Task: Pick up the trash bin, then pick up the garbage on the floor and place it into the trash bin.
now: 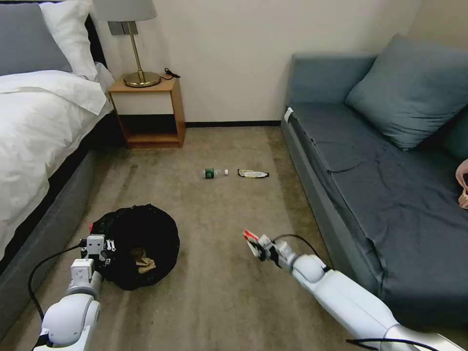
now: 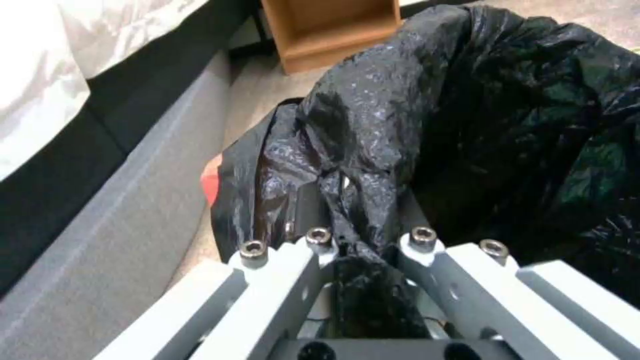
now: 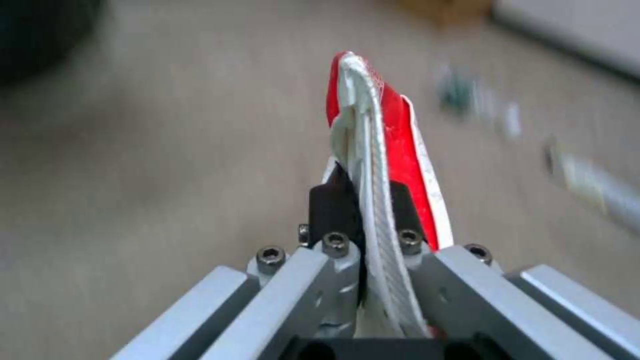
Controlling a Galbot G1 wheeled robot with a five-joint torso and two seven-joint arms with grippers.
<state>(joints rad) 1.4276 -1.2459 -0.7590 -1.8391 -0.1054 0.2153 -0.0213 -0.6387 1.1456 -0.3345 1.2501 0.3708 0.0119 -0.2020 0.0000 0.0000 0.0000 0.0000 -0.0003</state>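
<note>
The trash bin point(image 1: 139, 243), lined with a crinkly black bag point(image 2: 467, 125), sits low at the left with a crumpled brown paper bag point(image 1: 144, 262) inside. My left gripper point(image 1: 99, 253) is shut on the bin's rim; its fingers point(image 2: 319, 235) pinch the black plastic. My right gripper point(image 1: 255, 242) hangs over the carpet right of the bin, shut on a red-and-white wrapper point(image 3: 373, 145). Farther off on the floor lie a clear bottle with a green label point(image 1: 215, 172) and a flat snack wrapper point(image 1: 253, 173).
A bed point(image 1: 39, 126) runs along the left and a grey sofa point(image 1: 380, 165) along the right. A wooden nightstand point(image 1: 148, 112) with a lamp stands at the back wall. Open carpet lies between them.
</note>
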